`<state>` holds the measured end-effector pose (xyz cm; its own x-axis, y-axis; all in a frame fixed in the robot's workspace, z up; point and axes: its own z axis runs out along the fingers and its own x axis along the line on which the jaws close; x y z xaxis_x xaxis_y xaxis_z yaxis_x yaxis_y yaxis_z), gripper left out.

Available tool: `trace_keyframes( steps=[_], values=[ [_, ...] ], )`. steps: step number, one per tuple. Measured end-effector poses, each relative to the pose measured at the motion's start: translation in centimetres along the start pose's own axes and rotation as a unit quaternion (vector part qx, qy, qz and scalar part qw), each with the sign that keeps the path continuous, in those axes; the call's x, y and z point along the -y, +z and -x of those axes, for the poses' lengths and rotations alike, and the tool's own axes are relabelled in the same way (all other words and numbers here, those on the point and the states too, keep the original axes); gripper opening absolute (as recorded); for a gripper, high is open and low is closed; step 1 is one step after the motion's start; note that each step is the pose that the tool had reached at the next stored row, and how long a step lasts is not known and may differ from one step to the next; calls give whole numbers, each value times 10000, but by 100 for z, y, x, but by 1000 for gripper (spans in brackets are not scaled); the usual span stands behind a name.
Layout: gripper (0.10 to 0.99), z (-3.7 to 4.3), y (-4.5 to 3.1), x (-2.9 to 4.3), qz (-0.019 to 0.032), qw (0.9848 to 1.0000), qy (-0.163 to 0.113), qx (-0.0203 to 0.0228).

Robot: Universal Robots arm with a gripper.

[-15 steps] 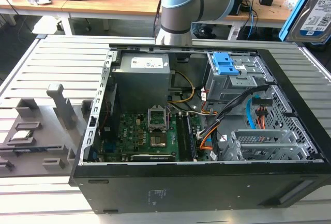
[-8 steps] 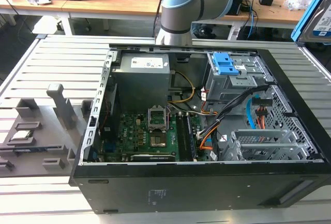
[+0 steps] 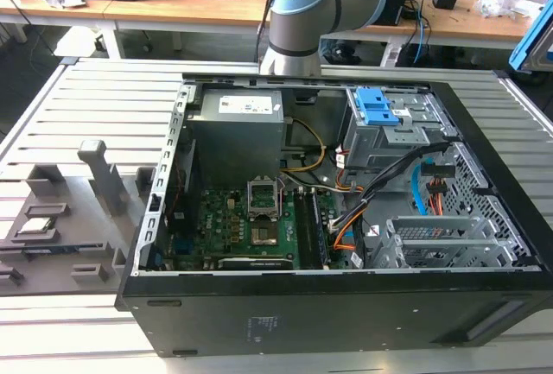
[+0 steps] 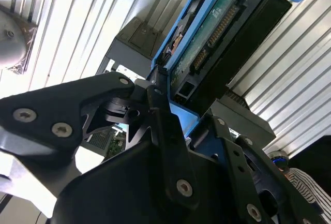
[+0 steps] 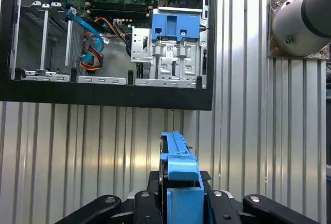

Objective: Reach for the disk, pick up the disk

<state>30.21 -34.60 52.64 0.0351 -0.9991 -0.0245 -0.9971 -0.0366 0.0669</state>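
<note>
The disk (image 5: 178,164) stands on edge between my gripper's black fingers (image 5: 225,203), its blue plastic bracket facing the first wrist view. In the second wrist view the disk (image 4: 217,32) shows its green circuit board and connector, framed by the blue bracket. My gripper (image 5: 181,199) is shut on it and holds it up over the ribbed metal table, outside the open computer case (image 5: 103,102). The second wrist view shows the gripper (image 4: 176,115) clamped on the disk's lower end.
The open computer case (image 3: 484,218) lies on the ribbed table, with a drive cage carrying a blue latch (image 3: 380,106), a grey metal box (image 3: 238,128) and loose cables. The arm's base (image 3: 320,11) stands behind it. Grey fixtures (image 3: 95,184) sit at the exterior view's left.
</note>
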Motion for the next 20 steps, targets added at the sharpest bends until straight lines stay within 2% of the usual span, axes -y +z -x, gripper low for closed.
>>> trace_keyframes(
  steps=[3,7,13,17,19,20],
  values=[
    [369,-5,-1,1,0,10000,-1,-1],
    [369,-87,-3,-2,0,10000,-1,-1],
    [369,-351,-8,-12,0,10000,0,0],
    [369,-590,-13,-21,0,10000,-1,0],
    [369,-657,-14,-23,0,10000,0,0],
    [369,-714,-15,-26,0,10000,0,0]
  ],
)
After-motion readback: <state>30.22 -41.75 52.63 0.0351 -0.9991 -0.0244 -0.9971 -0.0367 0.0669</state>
